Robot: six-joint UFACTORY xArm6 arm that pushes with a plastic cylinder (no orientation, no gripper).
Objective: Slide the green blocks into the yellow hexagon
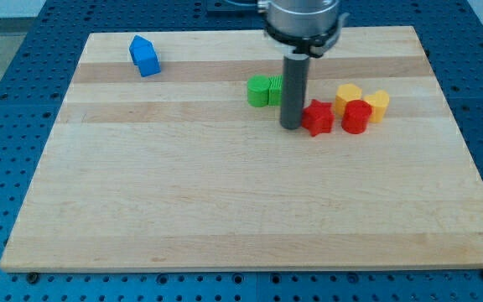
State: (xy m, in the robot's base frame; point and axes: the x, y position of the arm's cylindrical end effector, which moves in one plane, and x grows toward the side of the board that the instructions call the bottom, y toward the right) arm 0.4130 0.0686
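Note:
Two green blocks sit side by side above the board's middle: one (259, 91) in full view, the other (275, 89) partly hidden behind my rod. The yellow hexagon (348, 96) lies to their right, touching a red cylinder (356, 117) below it. My tip (291, 127) rests on the board just below and right of the green blocks, close against the left side of a red star (318, 117). The rod stands between the green blocks and the yellow hexagon.
A second yellow block (377, 105) sits to the right of the red cylinder. Two touching blue blocks lie near the board's top left. The wooden board (225, 210) sits on a blue perforated table.

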